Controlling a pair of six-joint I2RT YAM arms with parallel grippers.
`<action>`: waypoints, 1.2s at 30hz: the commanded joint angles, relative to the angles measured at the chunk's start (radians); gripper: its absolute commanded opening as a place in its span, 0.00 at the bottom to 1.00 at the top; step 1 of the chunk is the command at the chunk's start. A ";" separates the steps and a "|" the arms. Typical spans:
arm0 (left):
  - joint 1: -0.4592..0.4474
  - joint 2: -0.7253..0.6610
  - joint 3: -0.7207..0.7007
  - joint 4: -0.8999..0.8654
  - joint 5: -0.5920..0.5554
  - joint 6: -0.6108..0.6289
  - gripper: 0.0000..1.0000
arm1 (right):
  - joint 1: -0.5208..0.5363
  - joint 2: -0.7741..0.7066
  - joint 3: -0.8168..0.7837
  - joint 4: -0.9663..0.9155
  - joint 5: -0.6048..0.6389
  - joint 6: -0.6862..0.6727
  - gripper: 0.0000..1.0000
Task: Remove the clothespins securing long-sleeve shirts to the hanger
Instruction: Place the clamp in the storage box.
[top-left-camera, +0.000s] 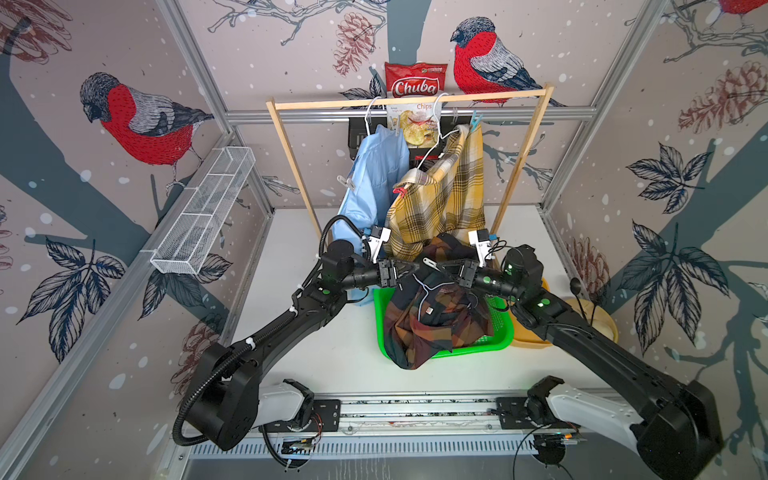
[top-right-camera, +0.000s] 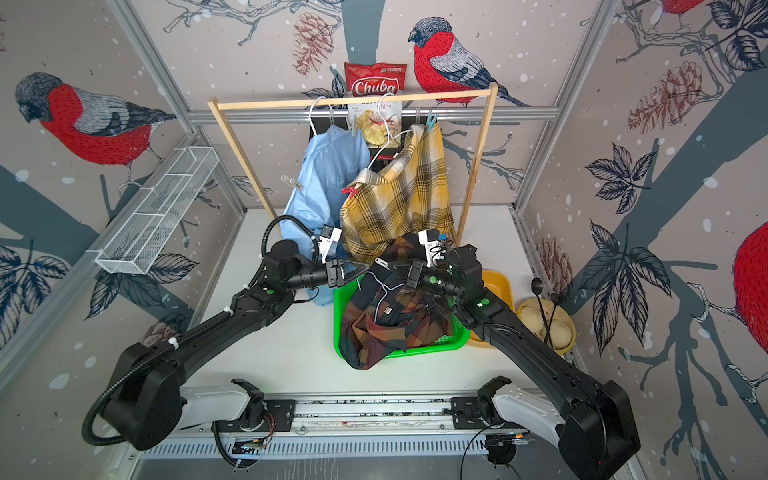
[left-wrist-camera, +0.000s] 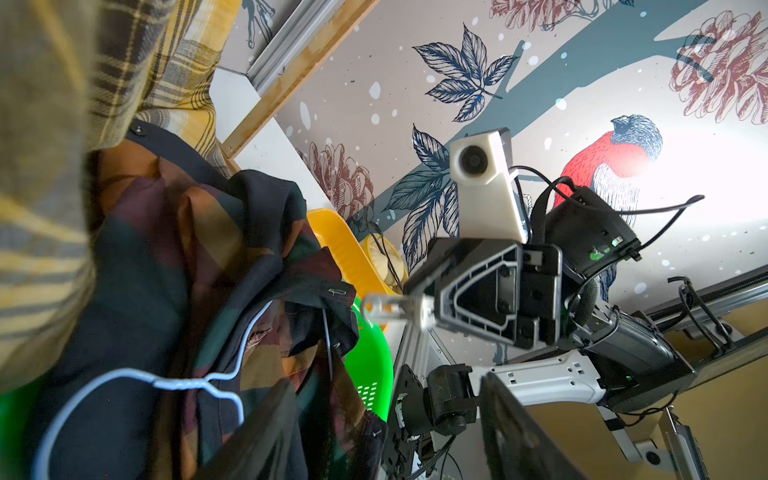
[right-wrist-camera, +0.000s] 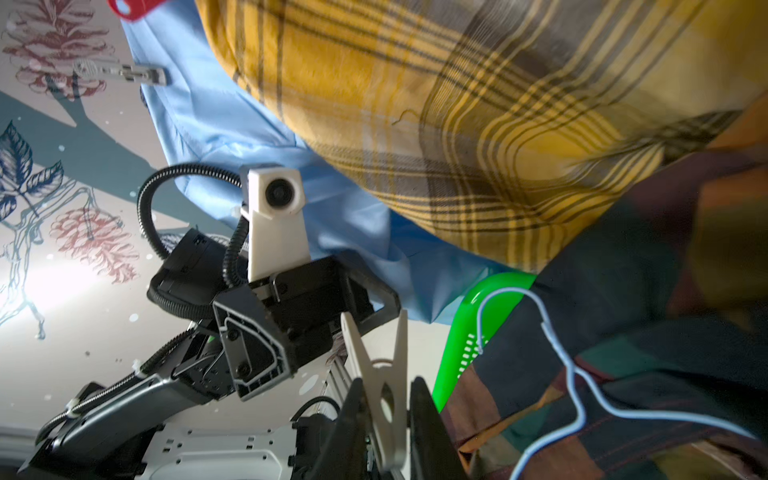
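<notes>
Green plastic basket sits on the white table, nearest the arm bases. The dark green-and-rust plaid shirt lies heaped in it, spilling over the front rim, with a pale blue wire hanger on top. Just above that heap the right gripper is clenched on a whitish clothespin, which touches no cloth. Facing it, the left gripper hangs with its jaws spread, grasping nothing. Behind them the mustard-yellow plaid shirt hangs from the wooden rack, with a red clothespin on its near shoulder and a light blue clothespin on its far one. Beside it the light blue shirt carries a clear clothespin at its near shoulder and a second clear clothespin up by the rail. Farthest back, a red chips bag shows behind the rail.
</notes>
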 joint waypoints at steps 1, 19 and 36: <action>0.003 -0.025 0.017 -0.069 -0.033 0.077 0.69 | -0.089 -0.047 -0.011 -0.117 0.084 -0.026 0.12; -0.115 0.060 0.165 -0.499 -0.279 0.366 0.57 | -0.667 -0.017 -0.267 -0.348 0.308 -0.072 0.21; -0.186 0.213 0.208 -0.508 -0.396 0.345 0.37 | -0.576 -0.124 -0.159 -0.423 0.429 -0.143 0.71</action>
